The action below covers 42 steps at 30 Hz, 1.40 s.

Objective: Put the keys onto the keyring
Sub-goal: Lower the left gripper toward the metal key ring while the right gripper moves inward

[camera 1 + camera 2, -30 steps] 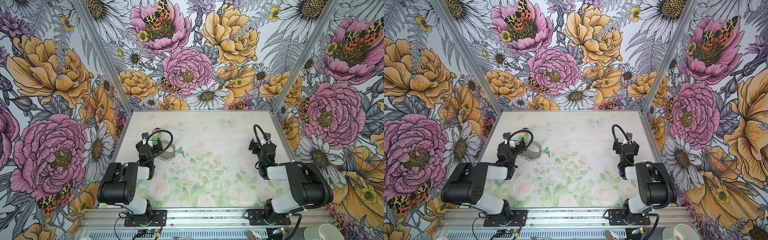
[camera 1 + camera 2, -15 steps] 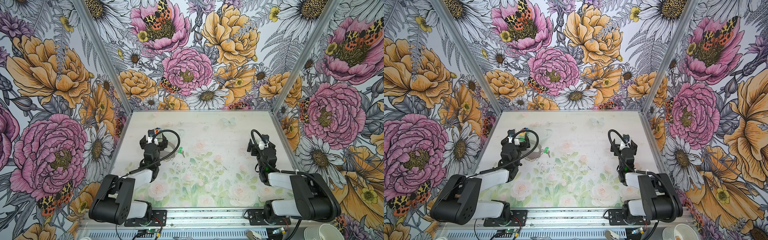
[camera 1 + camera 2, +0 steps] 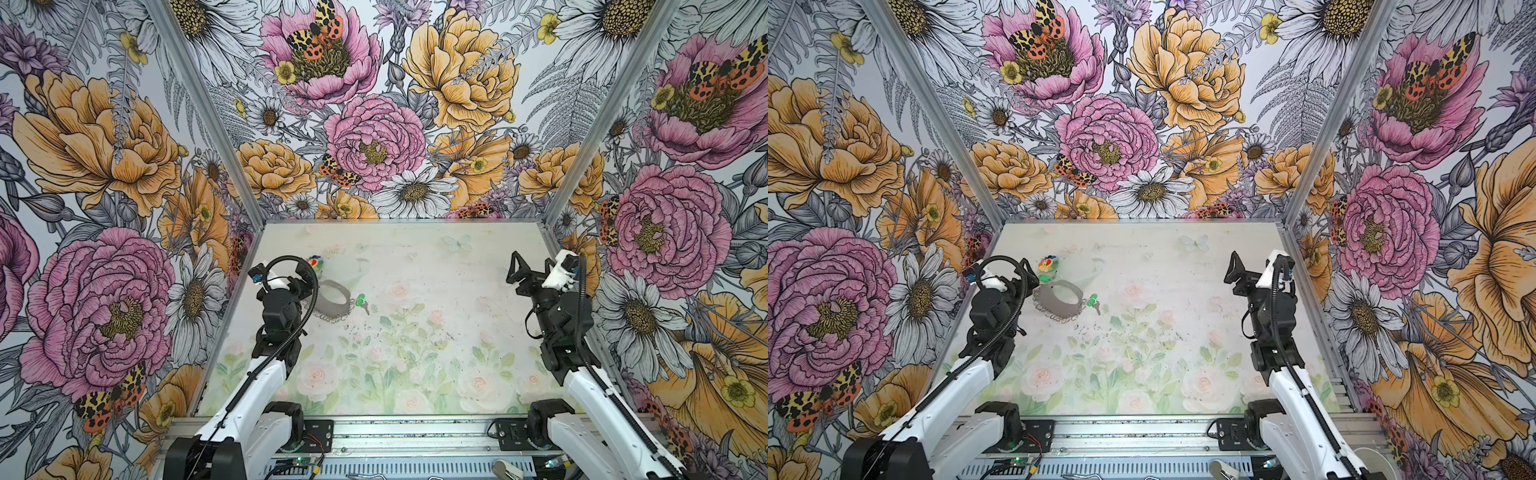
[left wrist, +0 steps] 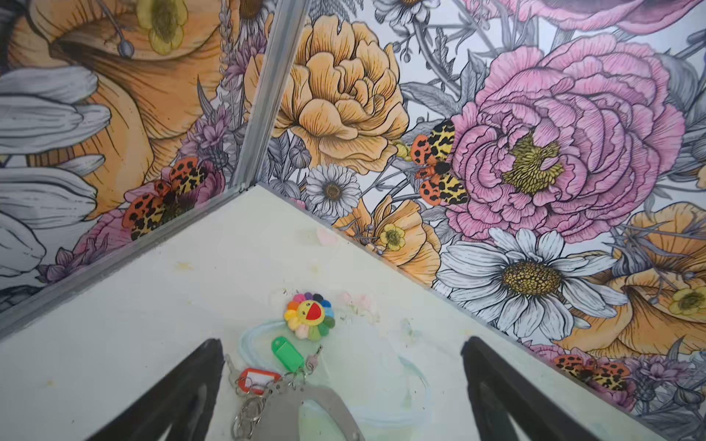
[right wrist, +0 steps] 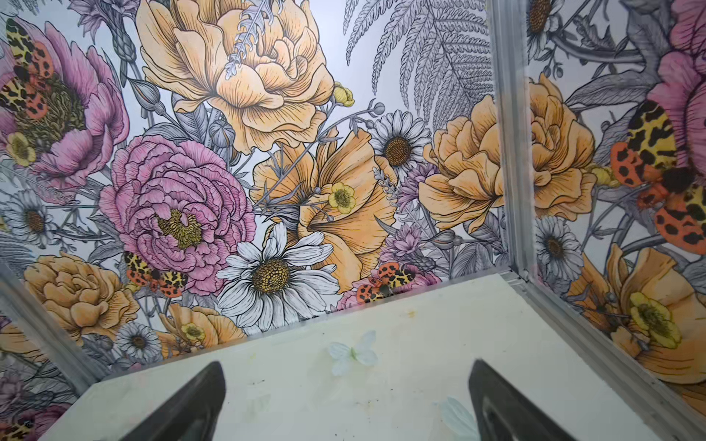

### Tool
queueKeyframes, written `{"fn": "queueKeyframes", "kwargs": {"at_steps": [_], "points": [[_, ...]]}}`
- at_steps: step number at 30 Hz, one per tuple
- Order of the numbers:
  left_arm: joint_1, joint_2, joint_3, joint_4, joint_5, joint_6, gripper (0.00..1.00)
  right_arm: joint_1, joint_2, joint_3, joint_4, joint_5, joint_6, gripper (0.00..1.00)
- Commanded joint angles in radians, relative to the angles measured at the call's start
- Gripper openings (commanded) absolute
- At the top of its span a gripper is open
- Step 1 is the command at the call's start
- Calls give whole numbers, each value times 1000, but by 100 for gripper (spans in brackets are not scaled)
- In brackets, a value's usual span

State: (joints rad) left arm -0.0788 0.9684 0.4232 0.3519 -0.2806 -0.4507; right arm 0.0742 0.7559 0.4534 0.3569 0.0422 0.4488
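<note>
In both top views, your flat grey-brown oval keyring [image 3: 334,311] [image 3: 1059,309], fringed with silver wire loops, lies left on the pale table [image 3: 436,270]. A green-headed silver key [image 3: 360,300] sits just right of it.

Left wrist view: your left gripper [image 4: 342,343] is spread wide, flanking the keyring.

Right wrist view: your right gripper [image 5: 347,365] gapes wide above the table.

no readable text, labels or numbers anywhere

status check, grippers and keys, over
Left gripper open, empty, hovering by keyring. Right gripper open, empty, far from it. One green key lies beside keyring. Nothing blocks it.
</note>
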Motion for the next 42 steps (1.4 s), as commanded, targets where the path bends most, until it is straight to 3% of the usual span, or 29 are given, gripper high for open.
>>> {"fn": "queueKeyframes", "kwargs": {"at_steps": [1,4,9,15,24,34,42], "points": [[-2,75,103,-146,209,-65,99,-36,-56,-56,-100,-157,213,99],[-47,167,194,-271,201,-55,99,-47,-46,-48,-165,-223,178,100],[-132,328,338,-432,149,-71,99,-35,75,60,-381,-229,145,100],[-172,526,478,-563,133,-144,99,10,140,74,-424,-195,143,99],[-173,726,585,-599,201,-172,98,54,254,122,-485,-126,121,100],[-195,843,642,-599,266,-177,99,68,277,143,-511,-109,116,100],[-288,903,640,-599,307,-169,97,68,242,173,-574,-42,90,100]]}}
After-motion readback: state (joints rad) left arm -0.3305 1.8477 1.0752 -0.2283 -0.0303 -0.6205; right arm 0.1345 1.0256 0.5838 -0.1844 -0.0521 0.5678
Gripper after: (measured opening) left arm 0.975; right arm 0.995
